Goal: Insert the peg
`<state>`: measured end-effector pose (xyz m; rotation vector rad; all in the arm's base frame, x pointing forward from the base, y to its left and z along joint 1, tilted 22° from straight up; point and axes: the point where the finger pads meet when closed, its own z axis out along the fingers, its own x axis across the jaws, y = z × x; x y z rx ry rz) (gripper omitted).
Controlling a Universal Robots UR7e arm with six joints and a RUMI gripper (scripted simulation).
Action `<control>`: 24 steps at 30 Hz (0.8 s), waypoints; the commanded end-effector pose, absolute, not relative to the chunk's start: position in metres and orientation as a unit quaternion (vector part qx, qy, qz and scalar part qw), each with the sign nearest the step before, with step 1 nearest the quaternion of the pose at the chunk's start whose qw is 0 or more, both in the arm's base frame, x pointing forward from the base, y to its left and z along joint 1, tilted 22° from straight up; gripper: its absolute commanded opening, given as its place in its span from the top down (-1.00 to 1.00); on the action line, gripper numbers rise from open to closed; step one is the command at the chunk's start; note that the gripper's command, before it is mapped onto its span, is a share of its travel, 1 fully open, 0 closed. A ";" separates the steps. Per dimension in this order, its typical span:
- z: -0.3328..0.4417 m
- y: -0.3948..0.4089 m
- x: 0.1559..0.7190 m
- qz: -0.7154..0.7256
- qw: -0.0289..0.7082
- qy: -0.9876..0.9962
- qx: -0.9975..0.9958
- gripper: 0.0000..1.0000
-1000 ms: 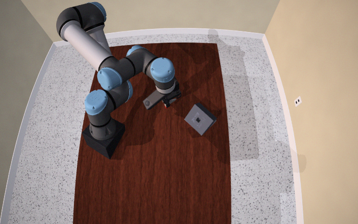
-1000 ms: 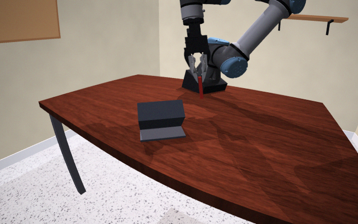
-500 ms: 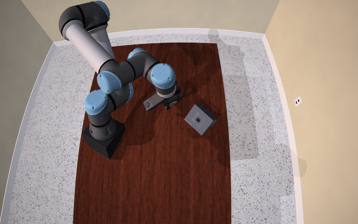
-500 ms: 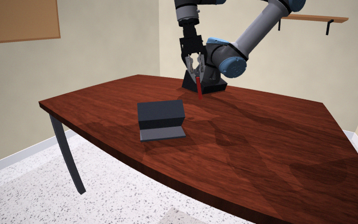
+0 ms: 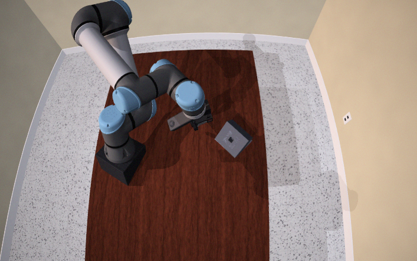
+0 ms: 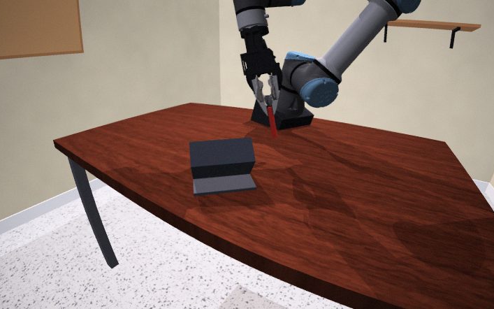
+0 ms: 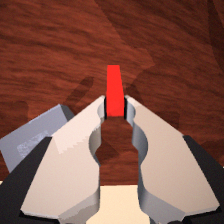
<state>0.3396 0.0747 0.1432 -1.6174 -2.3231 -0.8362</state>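
Note:
My gripper is shut on the red peg, which hangs down from the fingertips above the table. In the wrist view the peg sticks out past the two pale fingers. The grey sloped panel stands on the table to the right of the gripper in the top view, with its small dark square hole in the middle. In the exterior view I see the panel's dark back, well in front of the peg. A corner of the panel shows at the left of the wrist view.
The arm's black base stands on the left side of the dark wooden table. The arm's elbow and wrist links reach over the table's back half. Speckled floor surrounds the table.

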 end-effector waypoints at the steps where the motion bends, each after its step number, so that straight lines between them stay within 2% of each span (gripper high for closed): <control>1: 0.143 0.073 0.341 -0.287 0.100 -0.775 -0.555 1.00; 24: 0.141 0.064 0.350 -0.313 0.126 -0.729 -0.596 1.00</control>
